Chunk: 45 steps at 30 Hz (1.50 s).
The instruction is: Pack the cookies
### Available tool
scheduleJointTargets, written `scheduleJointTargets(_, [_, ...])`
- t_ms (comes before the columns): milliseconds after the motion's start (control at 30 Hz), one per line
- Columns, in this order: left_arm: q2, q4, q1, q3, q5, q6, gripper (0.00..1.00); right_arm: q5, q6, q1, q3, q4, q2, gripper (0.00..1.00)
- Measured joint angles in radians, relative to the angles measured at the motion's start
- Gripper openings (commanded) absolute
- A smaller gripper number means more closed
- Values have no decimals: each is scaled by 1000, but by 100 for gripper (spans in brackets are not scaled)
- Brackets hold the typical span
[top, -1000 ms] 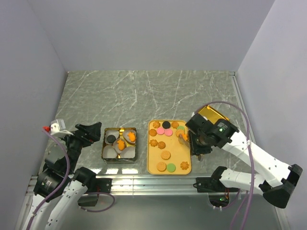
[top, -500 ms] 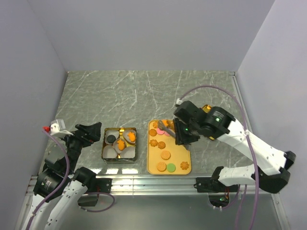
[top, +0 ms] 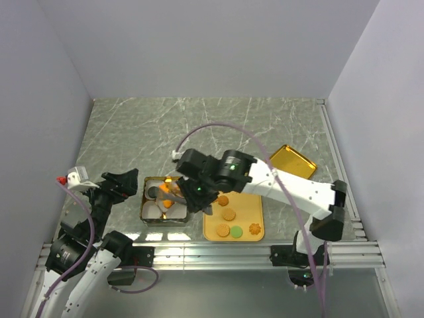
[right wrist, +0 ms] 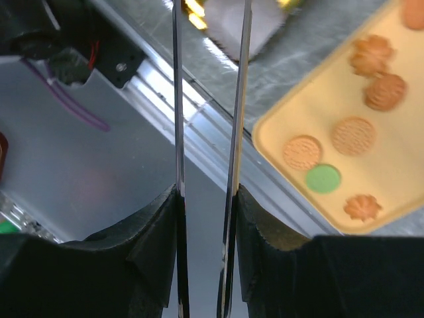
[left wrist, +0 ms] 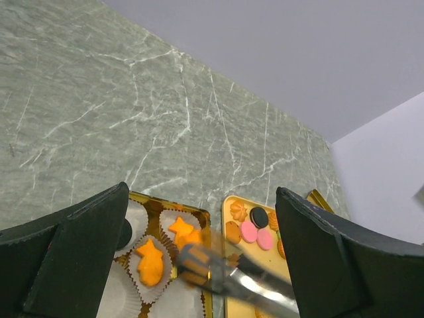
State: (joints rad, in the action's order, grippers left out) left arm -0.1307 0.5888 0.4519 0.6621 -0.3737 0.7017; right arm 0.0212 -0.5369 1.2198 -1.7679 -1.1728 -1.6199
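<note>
Reaching my right hand (left wrist: 192, 260) over the box (top: 143, 205), blades narrow; tips blurred, so I cannot tell whether they hold anything. Left hand (top: 122, 180) wide, idle. Few cookies (left wrist: 150, 262) sit in the cups; most wait on the tray (top: 260, 213). Packing looks barely begun.

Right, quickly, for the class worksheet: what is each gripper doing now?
Left gripper: open, empty.
Right gripper: shut on long metal tongs, which seem to pinch a blurred orange cookie.

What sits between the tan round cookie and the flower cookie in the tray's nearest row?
A green cookie, on the yellow tray; top external and right wrist views both show it.
</note>
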Motion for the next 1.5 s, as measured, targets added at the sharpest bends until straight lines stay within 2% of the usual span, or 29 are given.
scheduleJointTargets(333, [20,3,8,0,-24,3,99,46,51,99,-85,36,-174,28])
scheduleJointTargets(967, [31,21,39,0,-44,25,99,4,70,106,-114,40,-236,28])
scheduleJointTargets(1500, [31,21,52,0,-45,25,99,-7,64,106,-145,34,-309,41])
